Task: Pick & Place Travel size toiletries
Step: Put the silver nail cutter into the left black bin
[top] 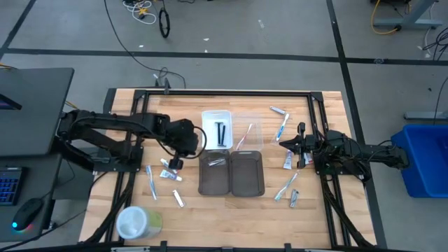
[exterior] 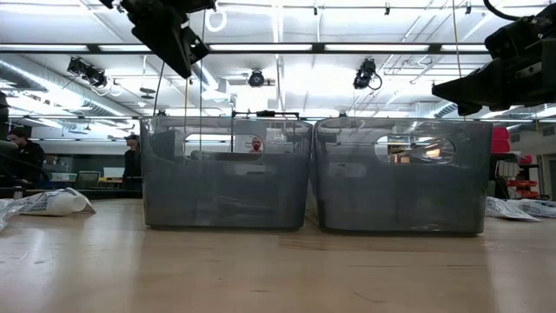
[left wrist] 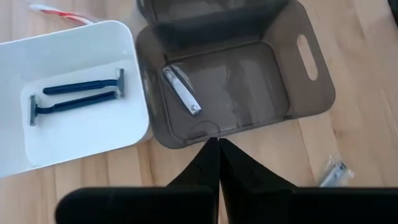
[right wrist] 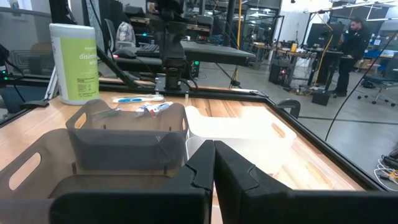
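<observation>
Presently, left gripper (left wrist: pixel 218 142) hovers fingers pressed together above the grey translucent tray (left wrist: pixel 311 81); right gripper (right wrist: pixel 213 149), also shut, hovers over the bench beside the trays. Small white tubes (top: pixel 170 175) scatter the wooden bench (top: pixel 322 210): probably light, slippery; pinch mid-body.

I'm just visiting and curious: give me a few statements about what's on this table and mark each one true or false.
1. Two dark razors lie in the white tray. True.
2. The grey tray under the left gripper is empty. False: a metal nail clipper lies in it.
3. The wipes container stands at a corner of the table. True.
4. The left gripper holds a toothbrush. False: its fingers are shut on nothing.
5. The right gripper is shut. True.
</observation>
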